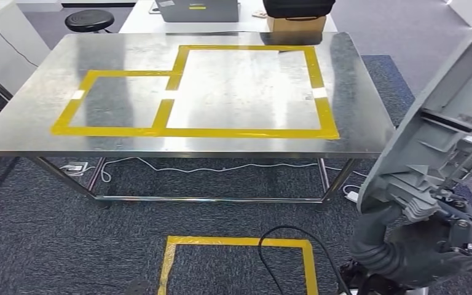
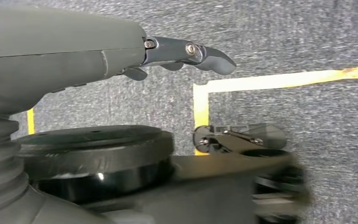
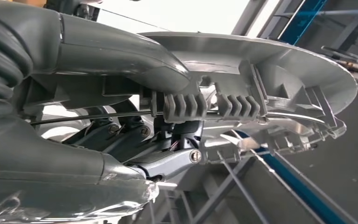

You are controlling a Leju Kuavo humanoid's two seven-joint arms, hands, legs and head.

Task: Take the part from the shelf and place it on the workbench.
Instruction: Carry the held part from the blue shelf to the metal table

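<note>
Right hand [image 1: 433,236] is clamped on the lower edge of the part [image 1: 448,117], a large grey moulded panel rising steeply above it, beside the workbench [image 1: 37,123] and not over it. In the right wrist view the thumb [image 3: 121,56] lies across the ribbed rim, fingers [image 3: 168,163] underneath. So narrow a hold on so tall a panel could let it pivot or slip, I judge. Left hand [image 2: 186,53] hangs over the carpet, fingers apart, holding nothing. Ahead and to the left of the right hand, the bench's near edge could catch the panel; beyond it the taped rectangle [image 1: 246,89] offers open room.
</note>
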